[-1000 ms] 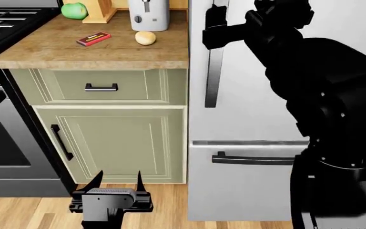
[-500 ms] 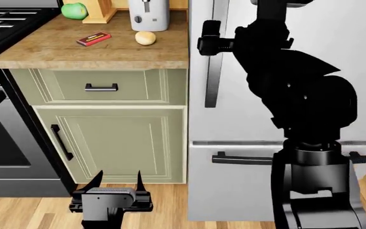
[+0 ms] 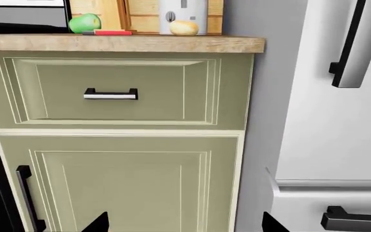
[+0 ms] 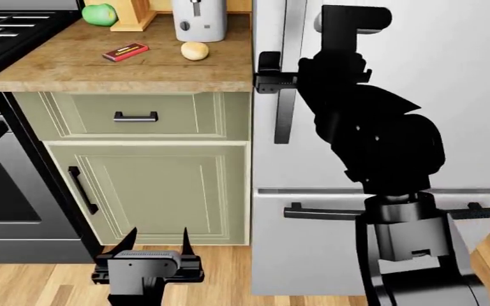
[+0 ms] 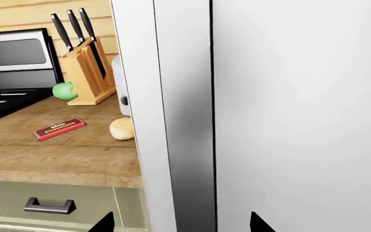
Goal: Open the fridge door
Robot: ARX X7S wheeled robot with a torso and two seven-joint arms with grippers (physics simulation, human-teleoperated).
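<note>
Fridge door (image 4: 466, 95) partly hidden by right arm; right hand (image 4: 272, 81) grip unclear.

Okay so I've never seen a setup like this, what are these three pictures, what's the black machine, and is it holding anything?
These are simulator renders of a wheeled robot with two black arms, each ending in a two-fingered gripper. One picture looks down from a camera on its head; the other two come from cameras near each gripper.

In the head view, the right gripper is raised at the long vertical handle of the fridge door. The right wrist view shows that handle between its two finger tips, but I cannot tell whether they have closed on it. The left gripper hangs low and open, holding nothing, facing the green cabinet.

On the wooden counter lie a green apple, a red chocolate bar and a pale roundish item, beside a knife block.
</note>
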